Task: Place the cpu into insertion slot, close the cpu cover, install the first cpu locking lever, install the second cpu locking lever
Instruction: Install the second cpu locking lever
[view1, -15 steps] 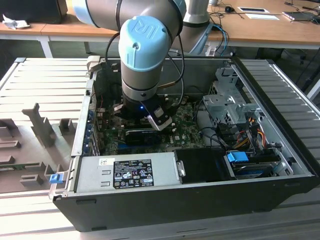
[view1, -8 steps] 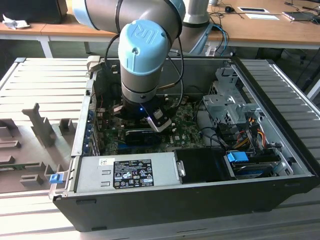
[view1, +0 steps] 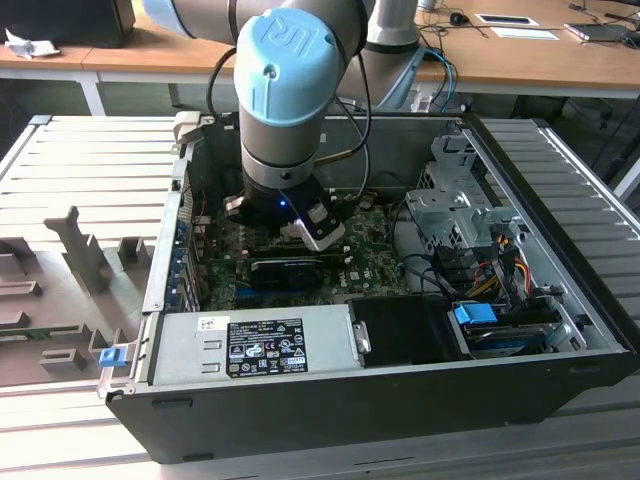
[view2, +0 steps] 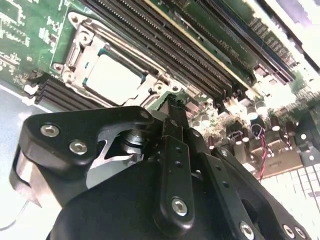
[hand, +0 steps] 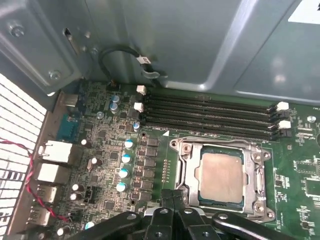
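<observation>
Black matte metal gripper (hand: 172, 199), fingers pressed together w/ nothing between, tips just beside the socket edge. Flat square silver-grey cpu (hand: 220, 176) sits in the dark-framed insertion slot (hand: 186, 152) on the green motherboard (hand: 100, 150); thin dark-silver cpu cover (hand: 260, 172) lies around it. Long black ribbed memory slots (hand: 210, 117) run just beside the socket, grey sheet-metal case wall (hand: 190, 45) beyond them.

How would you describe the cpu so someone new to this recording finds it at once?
Look inside the open computer case at the green motherboard. Beside the four long black memory slots sits a square metal-framed socket; the cpu is the flat silver-grey square lying in it, the only plain smooth metal face among the components.
</observation>
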